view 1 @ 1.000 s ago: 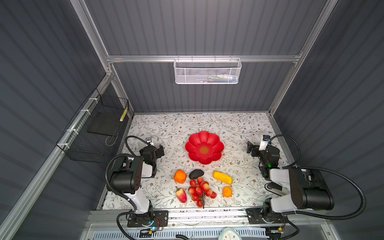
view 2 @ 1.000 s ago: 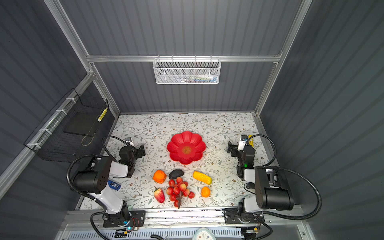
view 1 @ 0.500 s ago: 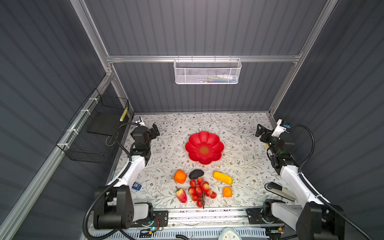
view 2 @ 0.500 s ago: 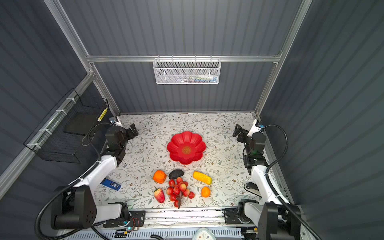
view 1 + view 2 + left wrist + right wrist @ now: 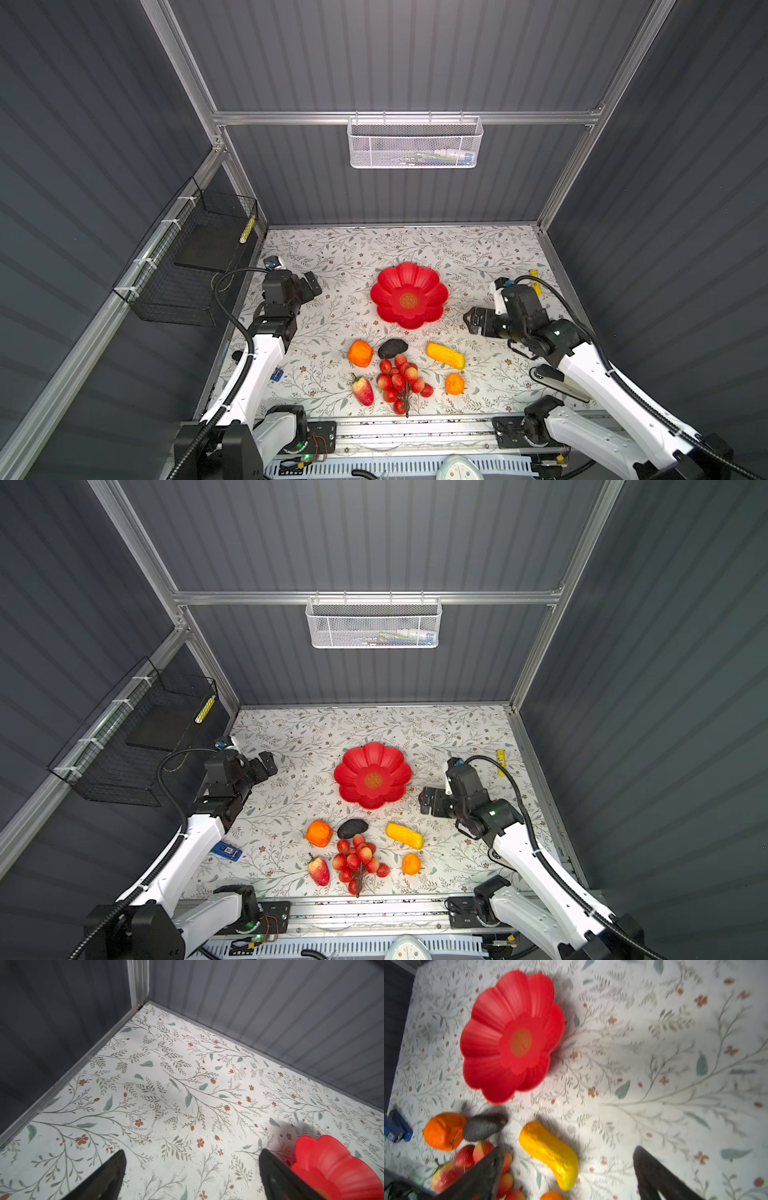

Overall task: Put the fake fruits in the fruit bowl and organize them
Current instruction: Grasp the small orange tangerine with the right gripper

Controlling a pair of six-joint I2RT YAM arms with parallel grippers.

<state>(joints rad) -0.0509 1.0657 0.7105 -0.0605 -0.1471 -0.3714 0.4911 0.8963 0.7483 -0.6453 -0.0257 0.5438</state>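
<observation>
Left end effector (image 5: 312, 283) and right end effector (image 5: 469, 322) both spread wide, holding nothing.
The empty fruit bowl (image 5: 390, 286) sits on the bench (image 5: 353, 257) between them, nearer the right; the fake fruits (image 5: 444, 356) cluster in front of the bowl.

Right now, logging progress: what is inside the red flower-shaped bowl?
Only its gold emblem shows inside the fruit bowl; the fake fruits lie outside. The tabletop beneath is hidden.

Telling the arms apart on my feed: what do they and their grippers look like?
Both alike: white link shells with black joints and black looping cables. Left gripper and right gripper are black, with dark tapered fingers.
</observation>
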